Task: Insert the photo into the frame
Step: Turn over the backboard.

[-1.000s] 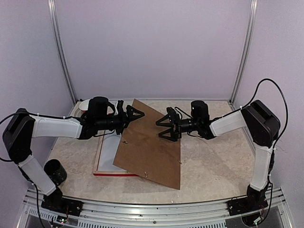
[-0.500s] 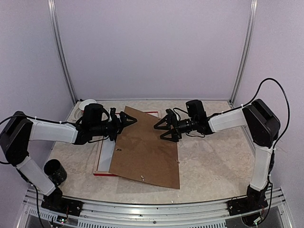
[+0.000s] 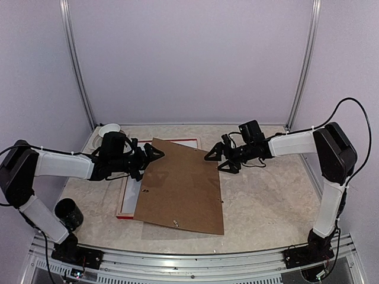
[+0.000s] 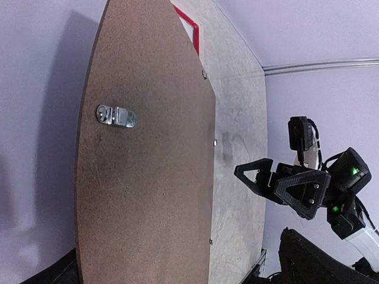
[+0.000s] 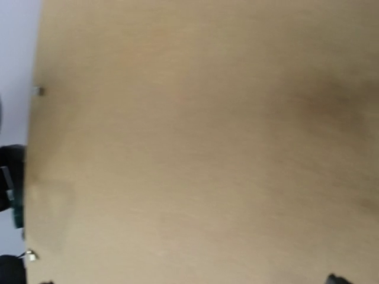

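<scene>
On the bench (image 3: 266, 201): one frame (image 3: 137, 217), one photo (image 3: 131, 192), one backing board (image 3: 180, 189).
The skewed brown board, with small metal clips along its edges, covers most of the red-edged frame; the photo's white back shows inside it on the left. Both the left tool (image 3: 151, 160) and right tool (image 3: 218, 161) gape wide, holding nothing, at the board's far corners.

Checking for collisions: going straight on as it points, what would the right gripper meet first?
Probably the flat brown backing board: the right gripper points at its far right edge, though its height above it is unclear.
</scene>
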You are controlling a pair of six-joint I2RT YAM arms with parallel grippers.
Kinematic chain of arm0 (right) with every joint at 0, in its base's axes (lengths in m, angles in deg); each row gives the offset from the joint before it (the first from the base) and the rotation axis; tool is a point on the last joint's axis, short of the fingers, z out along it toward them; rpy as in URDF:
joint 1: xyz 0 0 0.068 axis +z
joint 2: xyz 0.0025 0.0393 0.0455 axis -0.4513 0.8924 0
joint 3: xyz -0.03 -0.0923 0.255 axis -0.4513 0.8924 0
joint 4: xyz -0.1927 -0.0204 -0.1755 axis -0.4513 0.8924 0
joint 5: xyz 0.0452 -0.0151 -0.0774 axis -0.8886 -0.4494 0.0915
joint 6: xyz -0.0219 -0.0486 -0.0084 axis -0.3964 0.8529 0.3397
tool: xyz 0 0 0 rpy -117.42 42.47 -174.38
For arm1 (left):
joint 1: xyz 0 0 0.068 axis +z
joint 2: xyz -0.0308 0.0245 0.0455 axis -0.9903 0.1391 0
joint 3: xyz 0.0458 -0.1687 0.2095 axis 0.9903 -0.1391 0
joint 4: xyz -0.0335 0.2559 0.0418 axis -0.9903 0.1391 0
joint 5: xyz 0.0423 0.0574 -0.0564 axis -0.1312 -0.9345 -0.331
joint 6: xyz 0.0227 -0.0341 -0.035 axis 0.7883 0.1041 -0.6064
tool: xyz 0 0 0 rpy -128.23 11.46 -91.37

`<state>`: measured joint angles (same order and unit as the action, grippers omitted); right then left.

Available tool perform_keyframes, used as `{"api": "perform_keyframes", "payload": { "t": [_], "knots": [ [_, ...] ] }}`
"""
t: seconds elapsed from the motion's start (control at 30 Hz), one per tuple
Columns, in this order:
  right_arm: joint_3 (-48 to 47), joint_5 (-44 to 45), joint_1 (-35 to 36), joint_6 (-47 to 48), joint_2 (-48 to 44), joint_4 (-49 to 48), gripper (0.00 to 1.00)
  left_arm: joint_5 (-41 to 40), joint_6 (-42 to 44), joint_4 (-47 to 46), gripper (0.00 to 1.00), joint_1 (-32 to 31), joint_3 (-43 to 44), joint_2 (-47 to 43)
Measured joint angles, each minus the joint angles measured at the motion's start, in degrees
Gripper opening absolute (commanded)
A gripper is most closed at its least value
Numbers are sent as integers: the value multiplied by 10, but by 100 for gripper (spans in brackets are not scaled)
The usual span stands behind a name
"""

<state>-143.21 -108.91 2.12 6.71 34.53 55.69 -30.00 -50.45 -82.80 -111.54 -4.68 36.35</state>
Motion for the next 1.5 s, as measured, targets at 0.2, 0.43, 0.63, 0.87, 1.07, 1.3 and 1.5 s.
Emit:
{"api": "perform_keyframes", "payload": {
  "t": [0.2,0.43,0.63,0.87,1.07,1.3,1.5],
  "knots": [
    [-2,41,-1,19,1,41,99,-14,13,28,99,0,5,0],
    [-5,64,-3,34,8,66,99,-20,15,37,99,0,5,0],
    [-7,67,-4,36,25,71,99,-23,15,37,99,3,3,10],
    [-8,66,-4,36,36,71,99,-26,18,38,99,4,-1,23],
    [-10,61,-3,36,40,70,99,-28,20,37,99,5,-5,33],
    [-16,52,-3,36,42,68,99,-28,21,37,99,6,-6,47],
    [-28,49,-3,36,48,66,99,-28,22,37,99,6,-6,57]
  ]
}}
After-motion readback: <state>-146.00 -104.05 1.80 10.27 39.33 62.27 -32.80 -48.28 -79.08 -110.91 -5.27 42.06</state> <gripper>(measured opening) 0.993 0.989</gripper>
